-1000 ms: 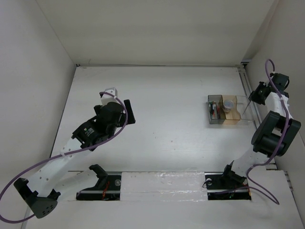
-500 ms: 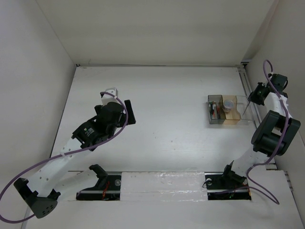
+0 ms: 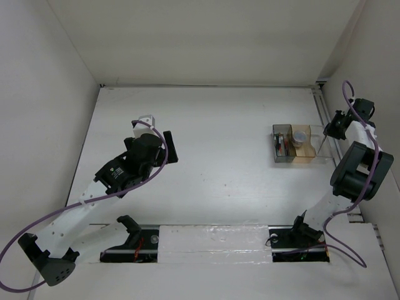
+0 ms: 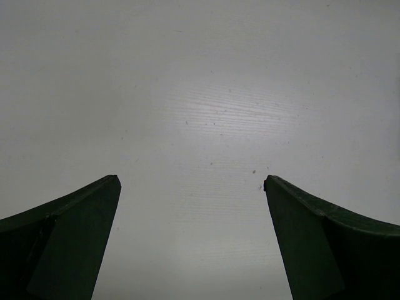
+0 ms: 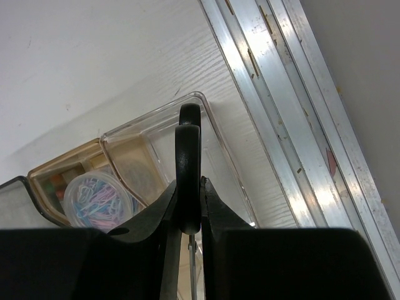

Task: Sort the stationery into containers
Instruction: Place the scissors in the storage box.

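The right pincer (image 5: 187, 209) was clenched on the scissors (image 5: 188, 156), whose black handles stuck out past its fingertips. Just beyond the handles lay the clear end compartment of the organizer (image 5: 209, 109), with a tan one beside it. The left pincer (image 4: 191, 181) stood released over bare table (image 4: 206, 94).

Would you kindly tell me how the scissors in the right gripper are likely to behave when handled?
The scissors look stiff: their black handle loops stand straight between the fingers of the right gripper. Pinched by that smooth, rounded handle alone, they may pivot or slip. Being narrow, they would probably lean against a wall of the clear compartment.
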You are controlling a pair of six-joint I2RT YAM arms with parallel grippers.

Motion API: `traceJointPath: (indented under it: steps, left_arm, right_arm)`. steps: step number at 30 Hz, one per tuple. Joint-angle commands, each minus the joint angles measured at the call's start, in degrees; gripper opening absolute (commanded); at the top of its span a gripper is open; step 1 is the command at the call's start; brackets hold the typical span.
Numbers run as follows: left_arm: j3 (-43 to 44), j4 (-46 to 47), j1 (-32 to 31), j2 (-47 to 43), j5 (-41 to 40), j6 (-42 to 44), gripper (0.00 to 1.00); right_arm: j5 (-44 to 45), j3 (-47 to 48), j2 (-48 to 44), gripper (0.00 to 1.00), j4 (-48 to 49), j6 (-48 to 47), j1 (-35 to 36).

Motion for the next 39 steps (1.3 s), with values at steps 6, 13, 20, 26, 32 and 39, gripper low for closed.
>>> traceJointPath:
  steps: [6,13,20,26,32,39]
  left_arm:
    - [-0.3,1.6,0.0,-1.0,0.2,0.8,1.0]
    - [-0.3,2.2,0.0,-1.0,0.7,0.8,1.0]
    - [-0.3,2.2,0.0,-1.0,0.7,0.8,1.0]
    - [-0.3,2.2,0.0,-1.0,0.7,0.8,1.0]
    - [-0.8,2.2,0.0,-1.0,0.7,0.8,1.0]
    - [-0.8,2.2,0.0,-1.0,1.2,0.8,1.0]
  right_arm:
    - [0.7,0.3,1.3,0.0,1.7,-1.6,0.2]
    - [1.2,0.3,2.4,0.0,1.7,-1.6,0.8]
    - [1.2,0.3,2.9,0.07,1.2,-1.6,0.8]
    - [1.2,0.3,3.4,0.15,1.2,-1.6,1.3]
    - [0.1,1.4,4.0,0.45,0.0,-2.1,1.3]
    - [-0.4,2.0,2.0,1.0,0.0,-2.1,1.3]
